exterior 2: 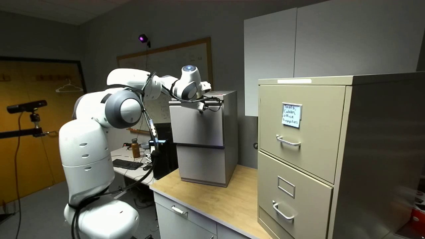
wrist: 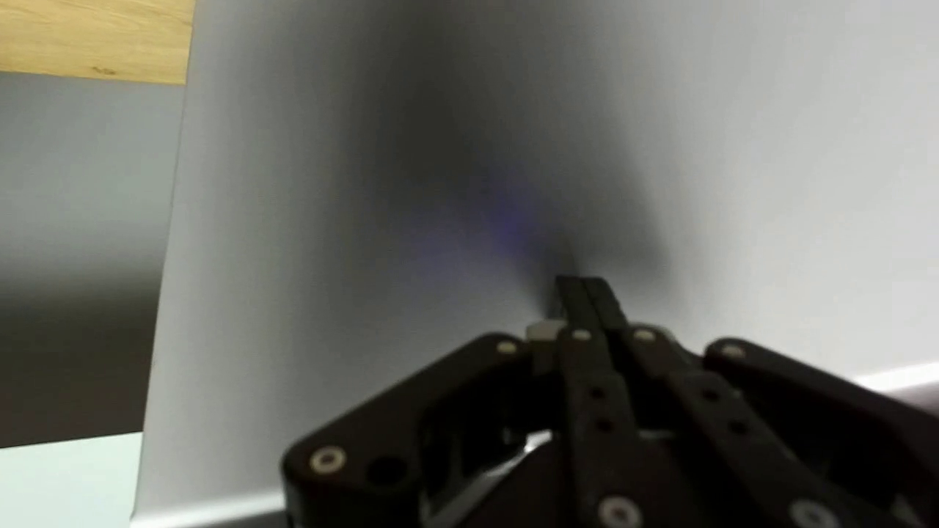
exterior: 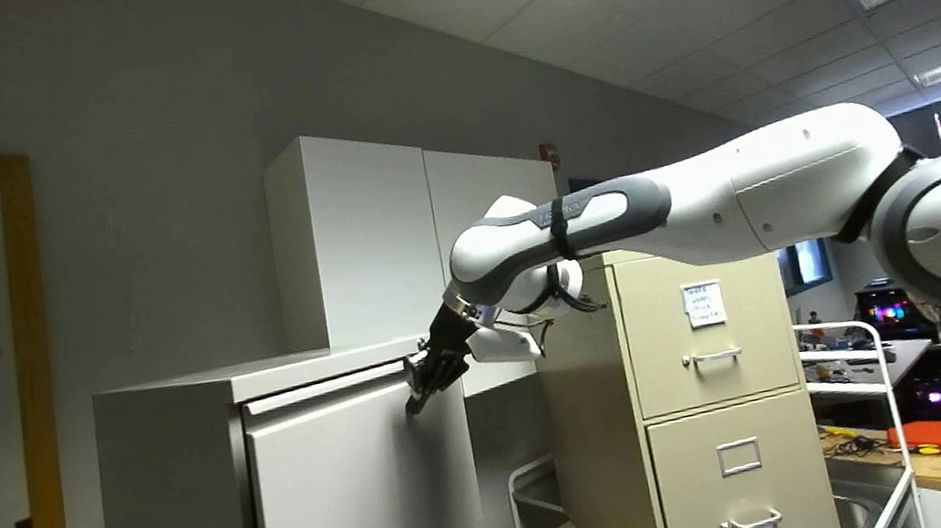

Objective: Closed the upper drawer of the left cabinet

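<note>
The left cabinet (exterior: 178, 508) is a boxy white metal cabinet; it also shows in an exterior view (exterior 2: 231, 132) standing on a wooden counter. Its upper drawer (exterior: 342, 494) has a plain white front that looks flush or nearly flush with the cabinet, and no interior shows. The upper drawer also shows in an exterior view (exterior 2: 194, 124) and fills most of the wrist view (wrist: 293, 242). My gripper (exterior: 414, 404) is at the upper part of the drawer front. In the wrist view its fingertips (wrist: 583, 282) are together with nothing between them, touching or almost touching the front.
A beige filing cabinet (exterior 2: 302, 132) with handled drawers stands beside it on the wooden counter (exterior 2: 212, 199). A taller white cupboard (exterior: 374, 231) hangs on the wall behind. A desk with a keyboard (exterior 2: 127, 164) is beyond the cabinet. A lower drawer (exterior 2: 202, 164) sits under the upper one.
</note>
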Tool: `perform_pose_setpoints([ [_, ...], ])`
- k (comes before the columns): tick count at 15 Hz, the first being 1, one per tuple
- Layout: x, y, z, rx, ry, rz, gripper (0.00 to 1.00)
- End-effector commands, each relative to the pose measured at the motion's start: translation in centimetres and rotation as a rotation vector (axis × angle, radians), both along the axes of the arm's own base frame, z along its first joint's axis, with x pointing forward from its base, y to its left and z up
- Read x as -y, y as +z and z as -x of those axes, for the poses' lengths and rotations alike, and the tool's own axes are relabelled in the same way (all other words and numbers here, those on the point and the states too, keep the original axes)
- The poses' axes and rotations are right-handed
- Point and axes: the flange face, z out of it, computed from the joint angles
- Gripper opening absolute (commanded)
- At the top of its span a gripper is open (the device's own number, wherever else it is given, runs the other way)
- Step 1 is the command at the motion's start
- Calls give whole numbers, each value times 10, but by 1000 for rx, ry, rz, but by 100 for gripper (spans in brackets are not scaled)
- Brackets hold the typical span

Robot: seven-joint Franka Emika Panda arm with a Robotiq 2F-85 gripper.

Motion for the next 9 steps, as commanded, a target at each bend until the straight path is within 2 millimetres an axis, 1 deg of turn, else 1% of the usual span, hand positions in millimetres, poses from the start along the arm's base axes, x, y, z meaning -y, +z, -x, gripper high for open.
perform_pose_setpoints([
  [1,-20,10,-38,12,25,-21,0],
  [4,-32,9,-53,7,39,-6,0],
  [7,-30,13,-55,-56,40,14,0],
  [8,-30,16,-53,-78,43,18,8],
  [9,-30,18,-53,-87,37,18,13],
])
